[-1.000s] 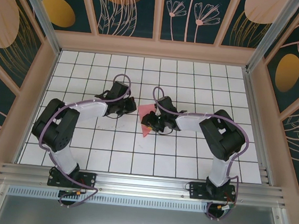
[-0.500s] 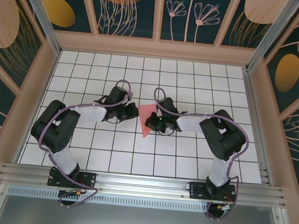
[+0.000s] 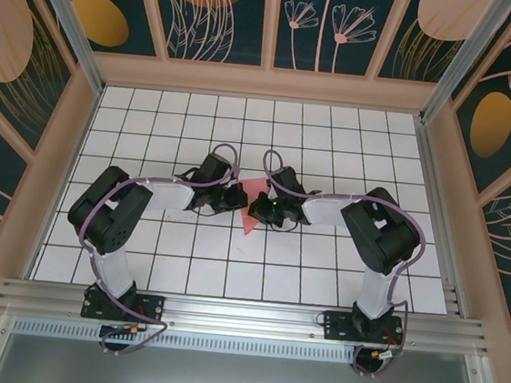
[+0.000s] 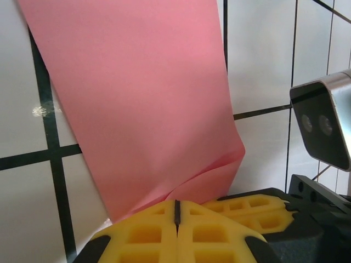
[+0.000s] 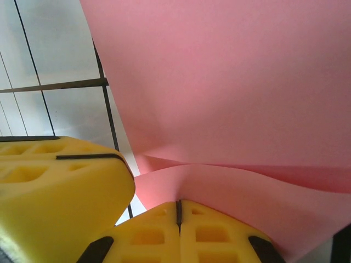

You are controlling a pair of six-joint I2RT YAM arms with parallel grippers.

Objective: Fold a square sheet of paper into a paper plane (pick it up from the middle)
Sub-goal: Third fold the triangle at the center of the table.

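From above, the square sheet of paper [image 3: 252, 191] is lying mid-counter [image 3: 333, 145], with the left tool [image 3: 235, 198] and right tool [image 3: 256, 208] meeting over it. The left wrist view is showing the left tool [image 4: 175, 211] clenched, probably pinning the sheet [image 4: 148, 98]. The right wrist view is showing the right tool [image 5: 178, 211] grasping a lifted flap [image 5: 230, 192], which next needs carrying over and creasing.

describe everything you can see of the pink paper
The paper is thin, plain pink and matte, folded to a pointed shape. It lies in the middle of the white tiled table, with one edge lifted and curled. The left tool and right tool meet over it from opposite sides, jaws shut.
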